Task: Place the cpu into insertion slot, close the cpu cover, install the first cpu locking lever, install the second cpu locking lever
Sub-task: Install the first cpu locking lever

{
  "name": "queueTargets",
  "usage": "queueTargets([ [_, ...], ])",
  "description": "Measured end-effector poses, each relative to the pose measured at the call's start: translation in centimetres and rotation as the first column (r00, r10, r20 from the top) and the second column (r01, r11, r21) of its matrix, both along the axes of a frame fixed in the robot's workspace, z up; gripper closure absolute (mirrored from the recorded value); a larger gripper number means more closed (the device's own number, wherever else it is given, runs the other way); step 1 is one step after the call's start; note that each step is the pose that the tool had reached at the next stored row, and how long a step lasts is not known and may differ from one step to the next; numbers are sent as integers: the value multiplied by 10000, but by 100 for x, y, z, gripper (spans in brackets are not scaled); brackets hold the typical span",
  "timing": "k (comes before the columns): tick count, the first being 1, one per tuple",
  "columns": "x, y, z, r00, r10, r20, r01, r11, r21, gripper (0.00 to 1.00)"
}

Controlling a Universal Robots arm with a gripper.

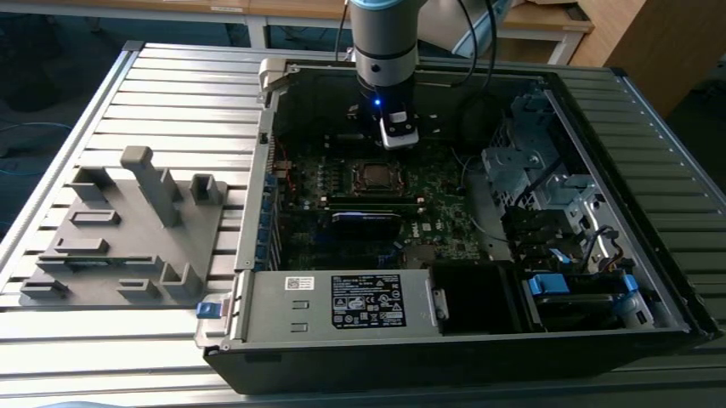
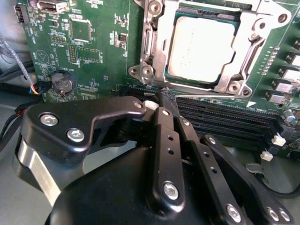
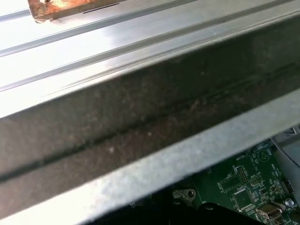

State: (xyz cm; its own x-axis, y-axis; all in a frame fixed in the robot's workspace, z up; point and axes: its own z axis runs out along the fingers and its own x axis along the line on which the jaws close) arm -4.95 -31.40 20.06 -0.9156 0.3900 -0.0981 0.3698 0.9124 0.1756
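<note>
The cpu (image 2: 201, 49), a dull silver square, lies in the insertion slot (image 1: 372, 174) on the green board. The cpu cover (image 2: 152, 44), a silvery frame with a square window, lies flat over the chip's edges. A thin metal locking lever (image 2: 211, 97) runs along the socket's side next to the black memory slots. My gripper (image 2: 165, 97) is shut, and its tip rests against the end of that lever at the socket's corner. In the exterior view, the gripper (image 1: 395, 140) hangs just beyond the socket inside the open computer case.
A grey labelled power supply box (image 1: 340, 302) fills the case's near side, and a metal drive cage (image 1: 533, 166) stands at the exterior view's right. Long black memory slots (image 2: 225, 122) border the socket. A grey fixture block (image 1: 125, 229) sits on the slatted table. The case wall (image 3: 140, 131) is close by.
</note>
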Motion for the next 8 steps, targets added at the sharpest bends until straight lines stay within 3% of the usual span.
queueTargets([
  [8, -1, 36, 1, 10000, 0, -1, 0, 10000, -1, 90],
])
